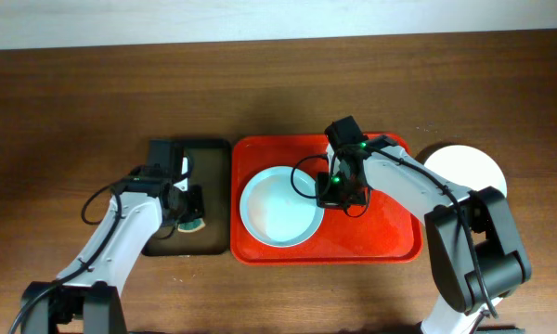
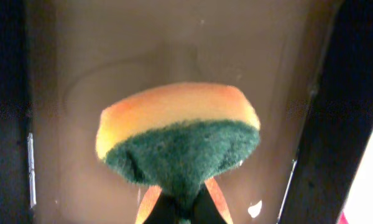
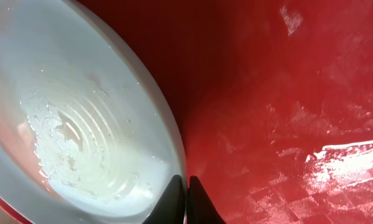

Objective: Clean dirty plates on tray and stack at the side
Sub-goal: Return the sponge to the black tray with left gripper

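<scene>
- Right pincer point(image 3: 183, 198) clamped on the plate's point(image 3: 81, 124) right rim; plate sits in the left half of the red tray point(image 3: 286, 93)
- Left pincer point(image 2: 180, 204) pinched on a sponge point(image 2: 180, 134), over the dark tray point(image 2: 174, 37)
- Plate looks wet, so likely slick; stiff, chippable, probably light; thin rim is the only hold; lift level

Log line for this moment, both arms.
left gripper: shut on sponge over dark tray | right gripper: shut on plate rim, in red tray | second plate: beside red tray
</scene>
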